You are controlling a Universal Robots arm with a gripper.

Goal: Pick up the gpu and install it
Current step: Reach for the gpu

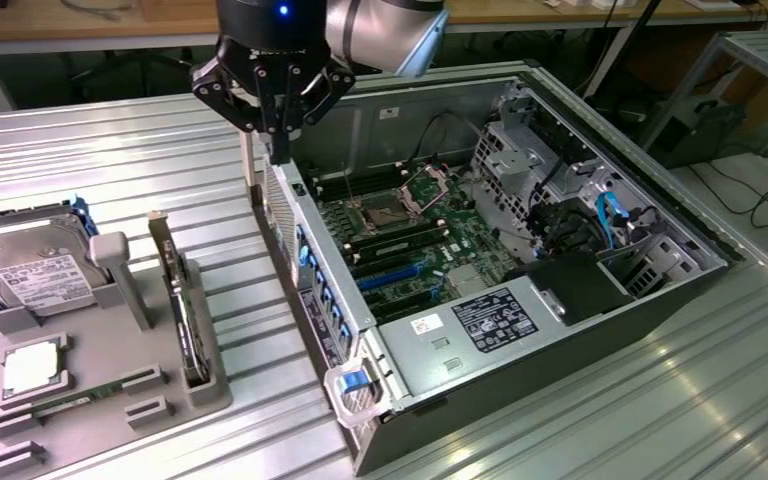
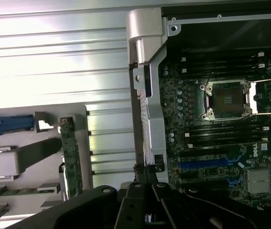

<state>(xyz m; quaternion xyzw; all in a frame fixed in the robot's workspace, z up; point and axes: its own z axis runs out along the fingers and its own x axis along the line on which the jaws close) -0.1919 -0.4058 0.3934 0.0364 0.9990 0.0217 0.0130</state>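
Note:
The gpu (image 1: 179,300) stands on its edge in a slot of the grey parts holder (image 1: 157,400), to the exterior view's left of the open computer case (image 1: 518,330). In the wrist view the gpu (image 2: 70,157) shows its green board edge. My gripper (image 1: 277,135) hangs shut above the back corner of the case wall, well away from the gpu, with nothing between its fingers. Its black fingers (image 2: 135,205) meet over the case's metal rear edge (image 2: 149,119). Blue card slots (image 1: 391,275) lie bare on the motherboard.
A silver hard drive (image 1: 37,270) with a white label, a processor (image 1: 35,365) and a green memory stick (image 1: 77,400) also sit in the holder. Cables and a black shroud (image 1: 584,285) fill the case's far end. The ribbed metal table (image 1: 131,160) lies around it all.

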